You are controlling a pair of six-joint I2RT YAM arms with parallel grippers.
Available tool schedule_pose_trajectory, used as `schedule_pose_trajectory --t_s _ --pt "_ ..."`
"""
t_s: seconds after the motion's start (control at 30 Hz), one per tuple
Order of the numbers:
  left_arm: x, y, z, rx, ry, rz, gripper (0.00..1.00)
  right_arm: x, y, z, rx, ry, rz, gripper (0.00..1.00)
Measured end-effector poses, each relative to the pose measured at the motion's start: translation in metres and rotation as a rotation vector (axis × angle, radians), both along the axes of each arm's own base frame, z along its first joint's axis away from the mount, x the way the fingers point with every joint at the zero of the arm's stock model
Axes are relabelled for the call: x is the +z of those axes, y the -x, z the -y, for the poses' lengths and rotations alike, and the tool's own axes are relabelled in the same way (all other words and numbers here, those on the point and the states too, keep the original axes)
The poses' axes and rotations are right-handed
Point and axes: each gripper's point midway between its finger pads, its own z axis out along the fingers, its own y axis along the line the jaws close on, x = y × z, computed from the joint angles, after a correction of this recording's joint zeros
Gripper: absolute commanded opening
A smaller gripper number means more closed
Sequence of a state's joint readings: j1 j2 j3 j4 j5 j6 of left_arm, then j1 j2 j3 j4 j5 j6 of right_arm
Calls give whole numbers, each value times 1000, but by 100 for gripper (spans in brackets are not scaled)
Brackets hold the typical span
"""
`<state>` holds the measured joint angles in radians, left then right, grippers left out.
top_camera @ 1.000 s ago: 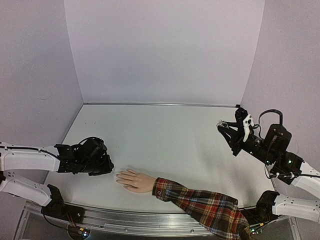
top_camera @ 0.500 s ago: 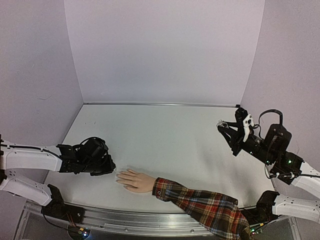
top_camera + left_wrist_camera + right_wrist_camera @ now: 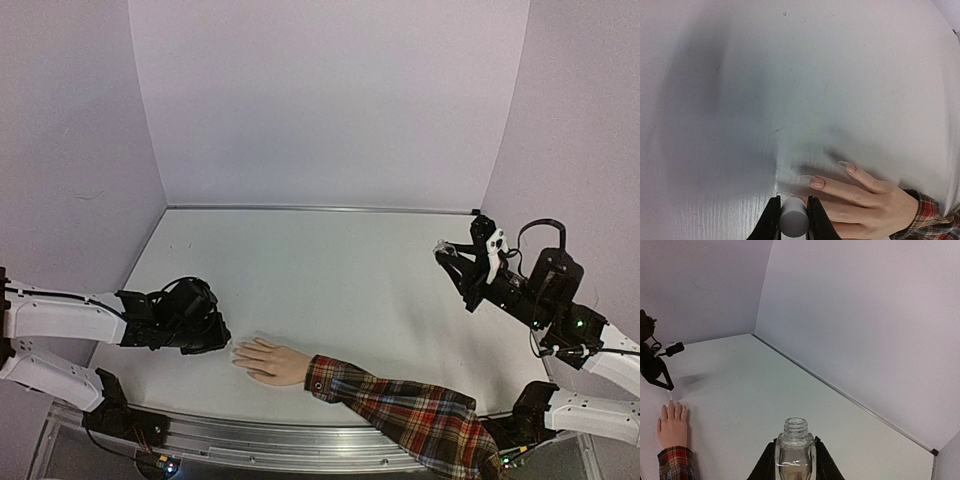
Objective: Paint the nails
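A pale hand (image 3: pixel 268 361) in a red plaid sleeve (image 3: pixel 400 412) lies flat near the table's front edge, fingers pointing left. Its nails (image 3: pixel 818 182) show pinkish in the left wrist view. My left gripper (image 3: pixel 222 339) hangs just left of the fingertips. In the left wrist view the left gripper (image 3: pixel 792 201) is shut on a grey round cap (image 3: pixel 793 220), right over a fingertip; whatever is under the cap is hidden. Raised at the right, my right gripper (image 3: pixel 444 251) is shut on a small open glass bottle (image 3: pixel 795 452) held upright.
The white table (image 3: pixel 330 270) is walled by pale lilac panels at the back and both sides. The sleeve runs off the front edge toward the right arm's base (image 3: pixel 545 405). In the right wrist view, the hand (image 3: pixel 672 426) and left gripper (image 3: pixel 655 371) sit far left.
My left gripper has crept slightly right and nearer, toward the fingertips. The right arm, the bottle and the hand have not moved.
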<state>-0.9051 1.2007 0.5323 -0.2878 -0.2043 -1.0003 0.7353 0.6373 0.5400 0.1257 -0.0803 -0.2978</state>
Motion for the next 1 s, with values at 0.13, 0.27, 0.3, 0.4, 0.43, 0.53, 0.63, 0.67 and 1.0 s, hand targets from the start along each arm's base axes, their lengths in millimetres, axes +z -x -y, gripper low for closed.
schedule_pose_trajectory --t_s 0.13,0.27,0.3,0.4,0.43,0.53,0.63,0.67,1.0 --pt "-2 1 -1 2 -3 -4 0 0 0 0 0 0 0 0" --pt "-5 2 -3 3 -8 -9 0 0 0 0 0 0 0 0" --pt "-6 2 -3 3 -11 -12 0 0 0 0 0 0 0 0" --pt "-8 3 -3 3 -17 -16 0 0 0 0 0 0 0 0" --pt "-8 3 -3 3 -18 -16 0 0 0 0 0 0 0 0" --pt "-10 4 -4 3 -22 -20 0 0 0 0 0 0 0 0" --pt "-12 4 -5 3 -27 -23 0 0 0 0 0 0 0 0" --pt "-12 4 -5 3 -28 -23 0 0 0 0 0 0 0 0" --pt "-15 3 -7 5 -44 -24 0 0 0 0 0 -2 -2 0"
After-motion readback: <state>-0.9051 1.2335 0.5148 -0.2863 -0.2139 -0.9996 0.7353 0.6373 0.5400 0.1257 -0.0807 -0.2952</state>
